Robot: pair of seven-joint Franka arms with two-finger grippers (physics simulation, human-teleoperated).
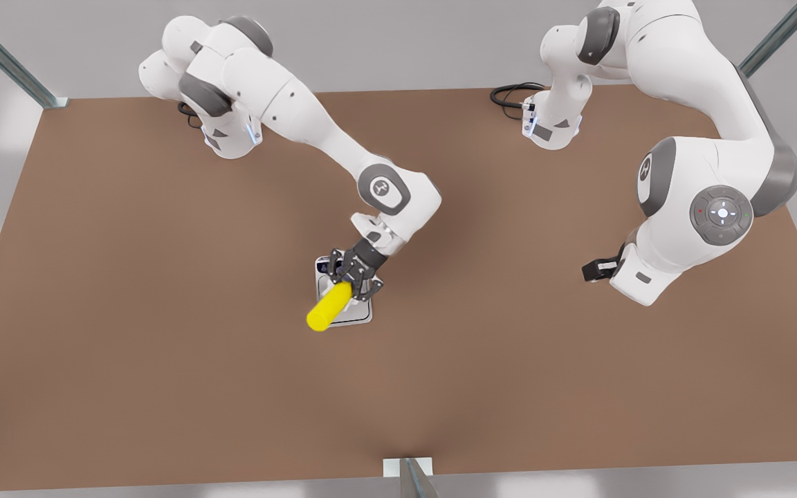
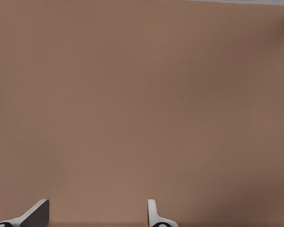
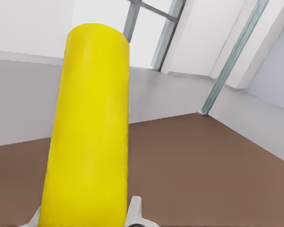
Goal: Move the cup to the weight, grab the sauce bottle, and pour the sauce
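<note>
The yellow sauce bottle [image 1: 328, 308] is tilted over the weight [image 1: 365, 315], a silver-grey scale near the table's middle. My right gripper [image 1: 353, 280] is shut on the bottle's upper part, and the nozzle end is hidden behind the fingers. The bottle's flat base points toward the front view's lower left. In the right wrist view the sauce bottle [image 3: 90, 142] runs up the picture. The cup is hidden. My left gripper [image 2: 94, 215] hangs open over bare table, and in the front view the left gripper [image 1: 593, 270] waits at the right.
The brown table [image 1: 163, 387] stretches wide around the scale. A black cable [image 1: 509, 93] lies by the far arm base. Metal frame posts [image 1: 4, 59] stand at the table's corners, and one post [image 1: 412, 477] stands at the near edge.
</note>
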